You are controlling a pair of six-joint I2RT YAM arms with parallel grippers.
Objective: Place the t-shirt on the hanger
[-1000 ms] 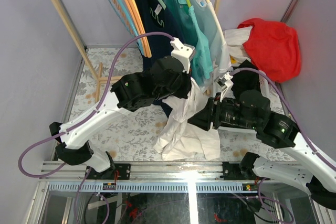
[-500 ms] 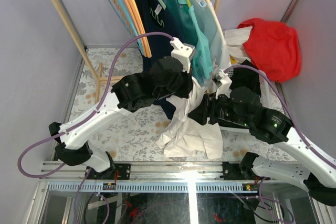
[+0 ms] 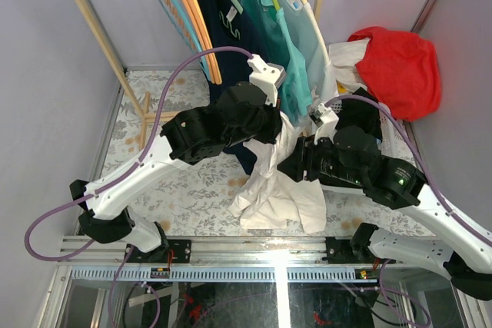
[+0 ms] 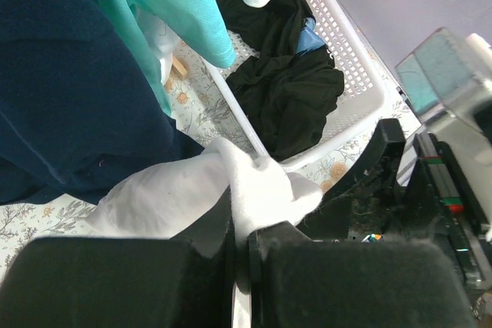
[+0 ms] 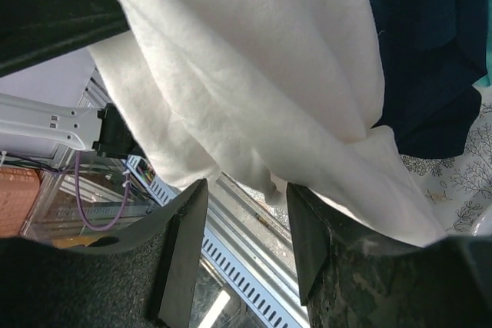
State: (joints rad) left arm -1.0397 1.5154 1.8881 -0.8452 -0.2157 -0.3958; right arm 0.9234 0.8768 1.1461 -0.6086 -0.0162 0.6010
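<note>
The white t-shirt hangs in a long fold from my left gripper, its lower end bunched on the table. In the left wrist view the left gripper is shut on a tuft of the t-shirt. A thin pale strip shows between its fingers, and I cannot tell what it is. The hanger is hidden. My right gripper is beside the hanging cloth. In its own view the right gripper is open under the t-shirt, with the t-shirt's edge between the fingertips and the table's rail beyond. The cloth brushes its right finger.
A wooden rack at the back holds orange and blue hangers, a navy shirt, a teal shirt and a pale shirt. A white basket with dark clothes stands behind the right arm, with a red cloth above it.
My right arm has moved a little lower, bringing its open jaws closer to the hanging shirt. The shirt's lower end shifted slightly. The left gripper stays shut.
</note>
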